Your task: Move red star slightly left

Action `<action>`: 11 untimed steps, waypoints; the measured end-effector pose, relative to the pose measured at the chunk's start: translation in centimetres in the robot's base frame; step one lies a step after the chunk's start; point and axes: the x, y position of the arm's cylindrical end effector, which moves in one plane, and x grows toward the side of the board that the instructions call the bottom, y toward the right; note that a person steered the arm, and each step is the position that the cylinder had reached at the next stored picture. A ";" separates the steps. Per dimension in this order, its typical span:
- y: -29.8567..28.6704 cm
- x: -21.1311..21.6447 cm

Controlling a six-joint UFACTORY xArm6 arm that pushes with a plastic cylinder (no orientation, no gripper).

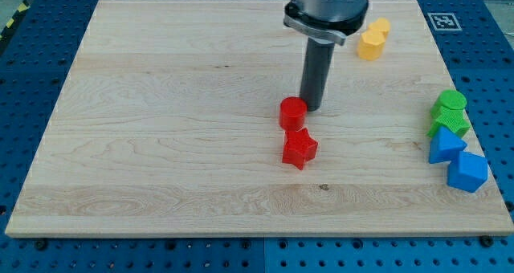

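The red star (299, 148) lies near the middle of the wooden board (161, 128). A red cylinder (293, 112) stands just above it in the view, touching or nearly touching it. My tip (311, 107) is at the cylinder's upper right edge, close against it, and above and slightly right of the star. The dark rod rises from the tip to the arm's grey head (325, 4) at the view's top.
Two yellow blocks (373, 40) sit at the board's upper right. At the right edge two green blocks (450, 112) sit above a blue triangle-like block (445, 144) and a blue cube-like block (467, 173).
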 end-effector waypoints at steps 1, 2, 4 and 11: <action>-2.1 0.0; 1.4 0.1; 2.4 2.8; 0.0 10.7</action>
